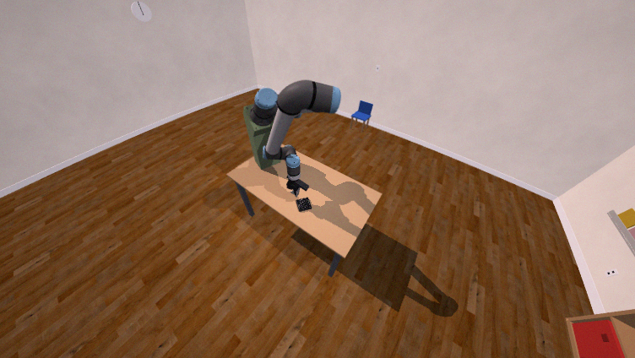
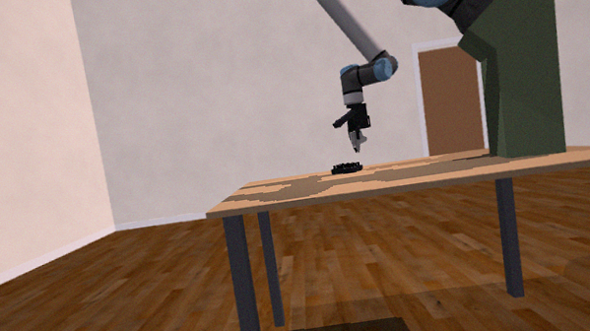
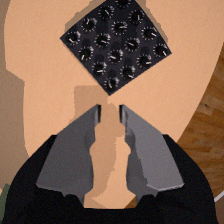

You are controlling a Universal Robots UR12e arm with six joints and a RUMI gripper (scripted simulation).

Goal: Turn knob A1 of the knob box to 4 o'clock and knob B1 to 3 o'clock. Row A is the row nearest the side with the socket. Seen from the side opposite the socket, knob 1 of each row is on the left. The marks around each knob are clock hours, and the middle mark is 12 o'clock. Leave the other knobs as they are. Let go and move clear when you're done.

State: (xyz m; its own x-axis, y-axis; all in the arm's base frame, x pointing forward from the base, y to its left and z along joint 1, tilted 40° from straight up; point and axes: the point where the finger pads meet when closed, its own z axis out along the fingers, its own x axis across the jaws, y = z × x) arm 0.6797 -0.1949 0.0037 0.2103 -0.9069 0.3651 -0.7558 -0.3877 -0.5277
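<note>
The black knob box [image 1: 304,204] [image 2: 346,168] [image 3: 93,46] lies flat on the table [image 1: 355,195] [image 2: 426,179] [image 3: 45,107]. In the wrist view it is turned like a diamond at the top, its top corner cut off by the frame's edge, with rows of small black knobs, white pointers and white marks. The socket is not visible, so I cannot tell which row is A. My gripper [image 1: 296,194] [image 2: 358,150] [image 3: 110,106] is above the table, beside the box and higher than it, touching nothing. Its jaws stand a narrow gap apart, open, with nothing between them.
The green robot pedestal [image 1: 258,142] [image 2: 526,77] stands at one end of the table. A blue chair [image 1: 361,115] stands far off near the wall. A shelf with a red panel [image 1: 595,339] is at the lower right of the top view. The arm's shadow falls across the table.
</note>
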